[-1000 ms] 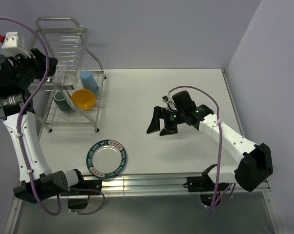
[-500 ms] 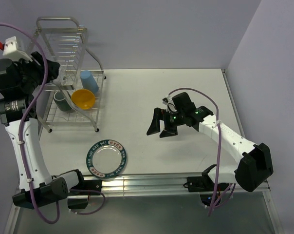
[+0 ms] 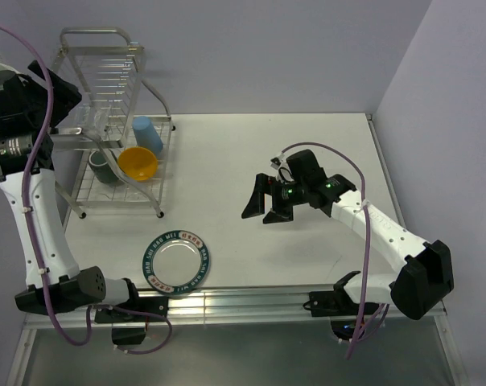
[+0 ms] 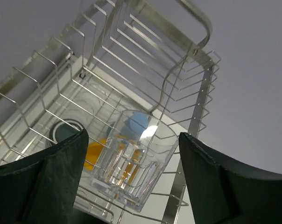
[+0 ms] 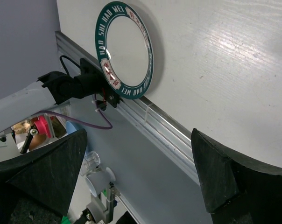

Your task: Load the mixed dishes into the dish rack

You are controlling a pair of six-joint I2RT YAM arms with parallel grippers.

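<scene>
1. Dish rack (image 3: 98,34): stands at the far left of the table. Its lower tier holds three pieces and its upper tier one.
2. Left gripper (image 4: 132,137): over the last second its fingers have spread wide and the arm has drawn back leftward. It now grips nothing.
3. Right gripper (image 3: 263,211): fingers wide and empty, hovering right of centre as before.
4. Plate (image 3: 176,262): lies flat at the near edge, well apart from the rack. It is judged the only piece left to load.
5. Bowl (image 3: 137,163): tilted on the lower tier, with the mug (image 3: 103,167) to its left and the blue cup (image 3: 146,133) on its far side.
6. Glass (image 4: 130,168): rests on the upper-tier wires between the parted fingers, touching neither, so it appears released.
</scene>
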